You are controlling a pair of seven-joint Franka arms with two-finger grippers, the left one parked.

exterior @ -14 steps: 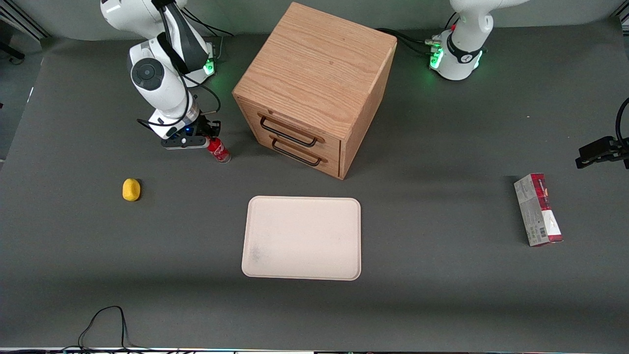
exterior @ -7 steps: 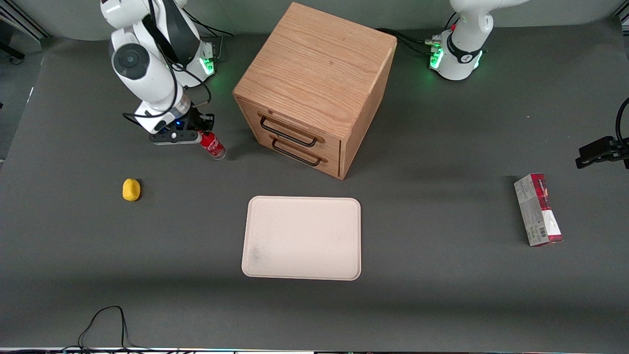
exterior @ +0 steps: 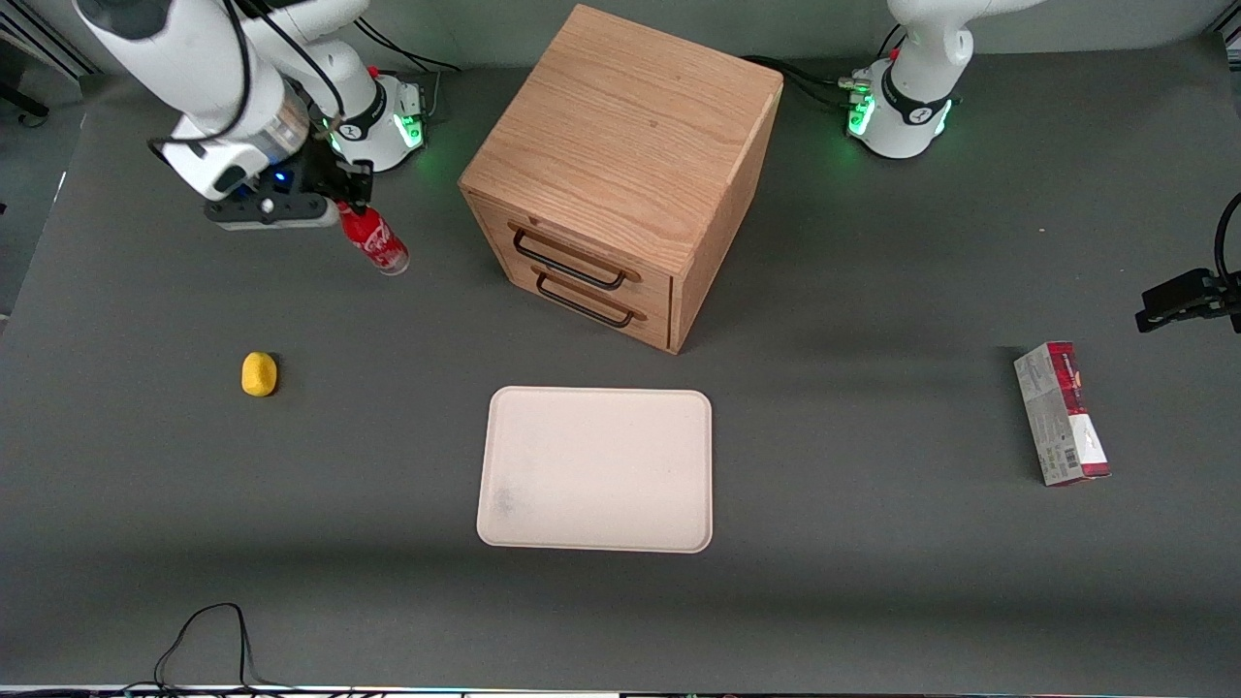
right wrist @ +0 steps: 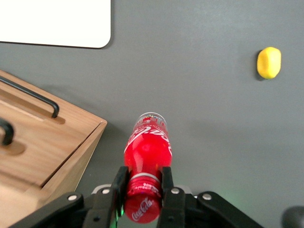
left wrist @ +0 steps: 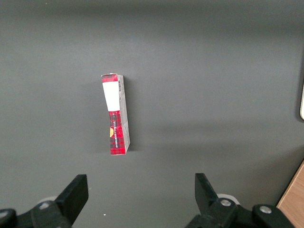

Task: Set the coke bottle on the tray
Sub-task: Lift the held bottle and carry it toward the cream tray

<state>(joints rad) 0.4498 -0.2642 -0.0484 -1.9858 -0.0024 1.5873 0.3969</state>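
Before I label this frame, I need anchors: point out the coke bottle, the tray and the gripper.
coke bottle (exterior: 376,243): front view, red body.
tray (exterior: 601,397): front view, rim nearest the cabinet.
gripper (right wrist: 142,186): right wrist view, between fingertips, shut on the bottle's cap end.

A robotics lab bench, not a home or shop. Plain dark grey table (exterior: 873,582) with two white arm bases (exterior: 902,107) bolted at its edge, green status lights glowing, black cables (exterior: 208,640) trailing loose. Props scattered like test items: wooden drawer cabinet (exterior: 620,174) beside the gripper (exterior: 351,206), which clamps a coke bottle (exterior: 376,242) by the neck; yellow lemon-like object (exterior: 259,374) and cream tray (exterior: 596,469) nearer the front camera than the gripper; red-and-grey carton (exterior: 1062,413) well apart, toward the parked arm's end.
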